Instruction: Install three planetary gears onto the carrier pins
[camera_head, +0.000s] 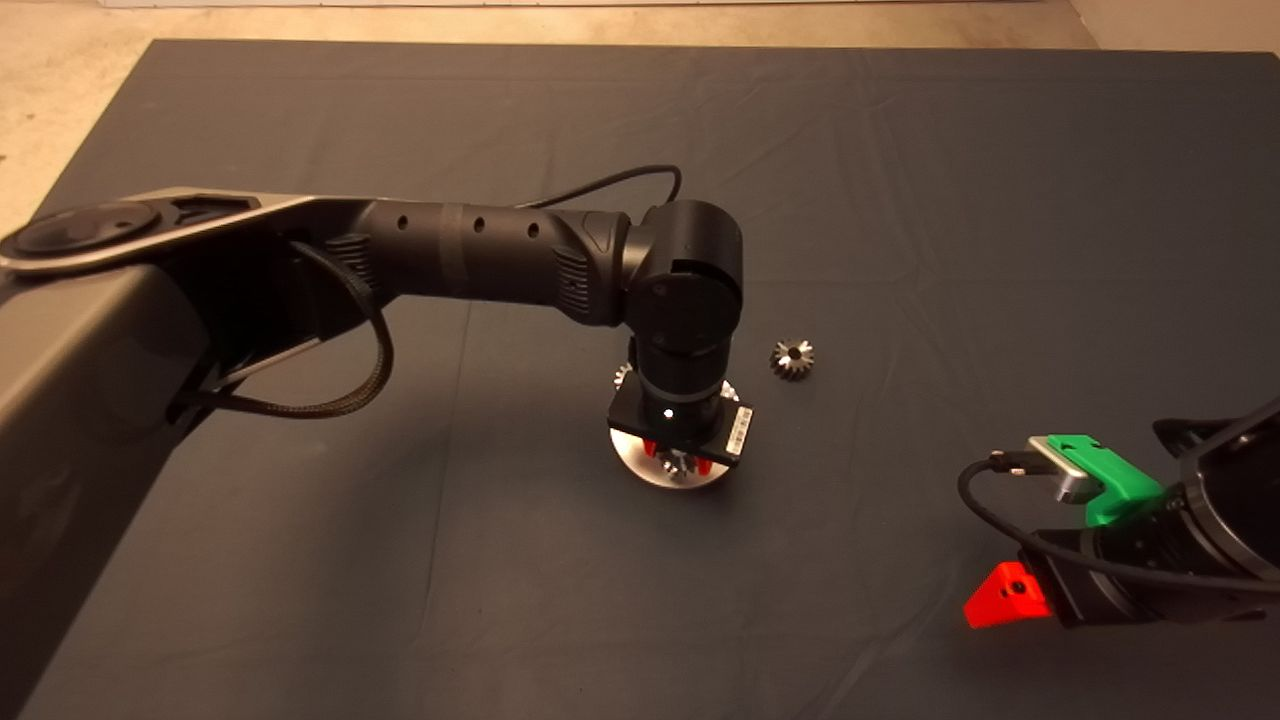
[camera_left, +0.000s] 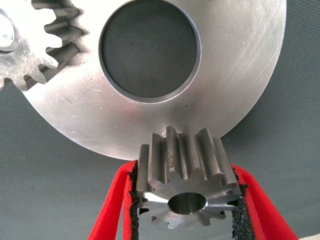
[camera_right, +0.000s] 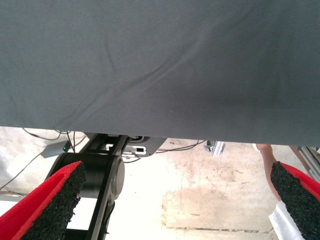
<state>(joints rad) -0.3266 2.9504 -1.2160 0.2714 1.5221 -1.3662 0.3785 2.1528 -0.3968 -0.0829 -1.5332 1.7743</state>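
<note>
A: Head view first. What's near the disc (camera_head: 640, 462)?

B: The left gripper (camera_head: 678, 462) hangs straight down over it, mid-mat (camera_head: 900, 200) on the worktop, hiding most of it. A loose gear (camera_head: 792, 359) lies on the mat a little beyond the disc, toward the right arm's side. The right gripper (camera_head: 1010, 598) waits well apart from the disc, at the mat's near right edge.

A: Left wrist view?

B: The left fingers (camera_left: 112, 205) are clamped on a gear (camera_left: 187, 187), one on each flank, bore facing the camera. It sits at the disc's rim, against the plate. I can't tell whether a pin is under it. Another gear (camera_left: 35, 42) sits on a pin (camera_left: 5, 35) across the disc's big hole.

A: Right wrist view?

B: The right fingers (camera_right: 50, 205) stand wide apart, holding nothing; mat and floor beyond.
</note>
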